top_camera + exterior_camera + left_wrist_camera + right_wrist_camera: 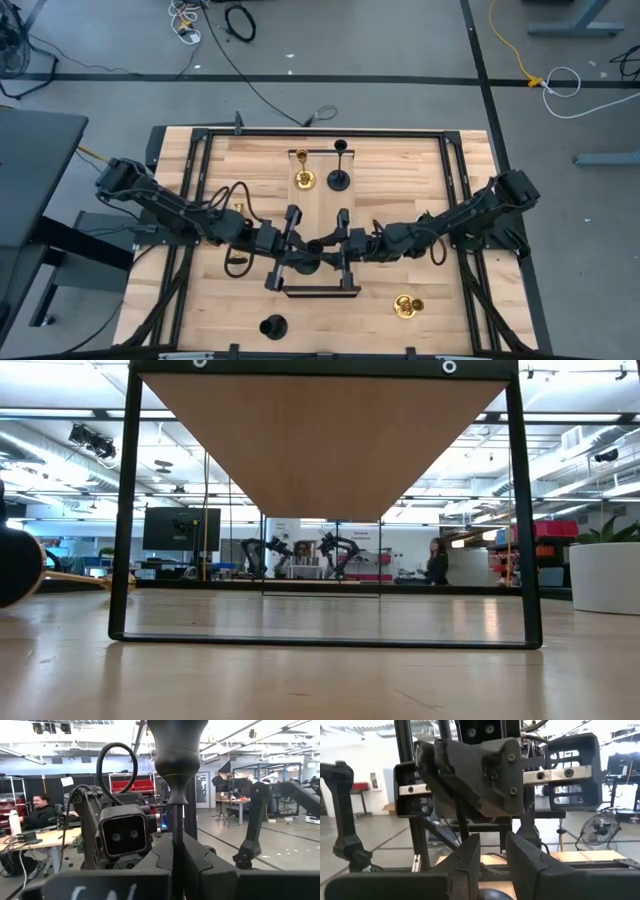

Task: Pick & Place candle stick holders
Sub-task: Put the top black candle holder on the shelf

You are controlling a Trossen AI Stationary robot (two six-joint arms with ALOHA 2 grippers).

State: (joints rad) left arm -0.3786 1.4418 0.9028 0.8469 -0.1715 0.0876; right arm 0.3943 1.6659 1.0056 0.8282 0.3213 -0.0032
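My left gripper (303,245) and my right gripper (332,245) face each other over the middle of the table. My left gripper (176,847) is shut on a matte black candle stick holder (316,246), whose cup (177,750) rises above the fingers. My right gripper (493,851) is slightly open. Its fingers stand on either side of a dark round part (492,895) below my left gripper. A gold holder (304,172) and a black holder (340,168) stand upright at the far middle. Another gold holder (407,306) stands upright at the near right. Another black holder (272,326) stands near the front edge. My left gripper pinches the black holder's thin stem (176,822) between its two fingers, below the cup. The fingers come level from the table's left and lie across the stem. The holder is upright, cup up. My right gripper: I cannot tell whether its fingers (470,857) touch the dark round part.
A black metal frame with a wooden board (325,440) stands over the table's middle, and its foot bar (320,291) lies just near of the grippers. A white pot (605,575) shows at the right of the low view. A person (42,812) sits beyond the table.
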